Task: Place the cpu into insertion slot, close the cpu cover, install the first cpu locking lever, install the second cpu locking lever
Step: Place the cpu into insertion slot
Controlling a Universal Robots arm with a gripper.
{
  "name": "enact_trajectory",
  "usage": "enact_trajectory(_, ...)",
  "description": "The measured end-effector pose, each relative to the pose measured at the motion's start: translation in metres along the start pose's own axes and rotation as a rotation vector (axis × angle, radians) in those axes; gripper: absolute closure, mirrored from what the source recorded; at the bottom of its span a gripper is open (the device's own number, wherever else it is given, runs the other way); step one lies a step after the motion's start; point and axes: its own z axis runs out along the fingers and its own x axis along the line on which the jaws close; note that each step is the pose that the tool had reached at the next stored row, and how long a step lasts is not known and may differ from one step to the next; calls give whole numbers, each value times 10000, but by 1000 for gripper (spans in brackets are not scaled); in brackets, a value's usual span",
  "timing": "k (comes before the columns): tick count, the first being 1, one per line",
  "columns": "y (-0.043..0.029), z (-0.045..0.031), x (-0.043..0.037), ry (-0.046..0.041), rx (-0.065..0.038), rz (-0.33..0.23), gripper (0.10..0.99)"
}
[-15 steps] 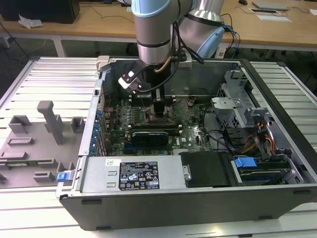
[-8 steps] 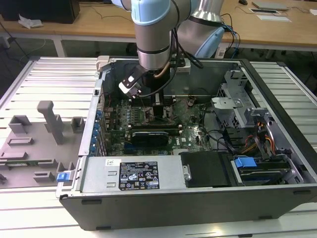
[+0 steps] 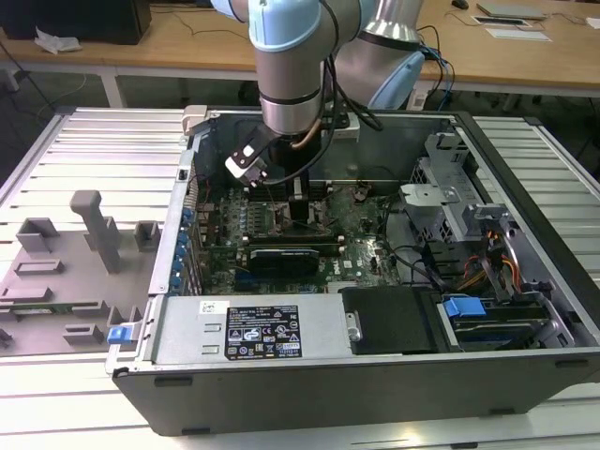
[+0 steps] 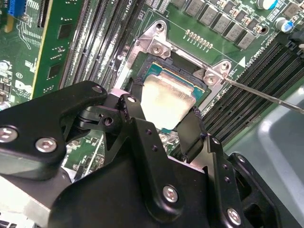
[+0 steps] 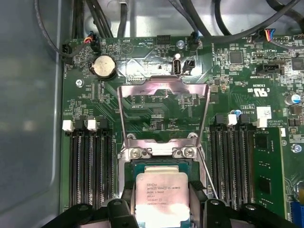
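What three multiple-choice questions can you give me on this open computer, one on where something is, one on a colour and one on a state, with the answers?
1. Where is the cpu?
A) between the claw's fingers at the insertion slot
B) on a desk
C) in a person's hand

2. What colour is the motherboard?
A) red
B) green
C) white

3. How does the cpu cover stand?
A) shut over the cpu
B) taken off
C) swung open and raised

Answers:
1 A: in both wrist views the fingers flank the chip at the socket.
2 B: the board shows green in both wrist views.
3 C: in the first wrist view the frame is lifted off the slot, with the board seen through its cut-out.
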Motion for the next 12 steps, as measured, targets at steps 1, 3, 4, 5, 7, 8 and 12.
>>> enact_trajectory(1, -2, 11, 0, 0, 0, 2, 545)
enact_trajectory(3, -3, 14, 0, -3, 2, 1, 545)
enact_trajectory(4, -3, 14, 0, -4, 2, 1, 545)
enact_trajectory(5, -3, 15, 1, -2, 0, 2, 545)
enact_trajectory(7, -3, 15, 2, -2, 0, 2, 545)
enact_trajectory(8, -3, 16, 2, -2, 0, 2, 545)
enact_trajectory(12, -3, 16, 3, -1, 0, 2, 537)
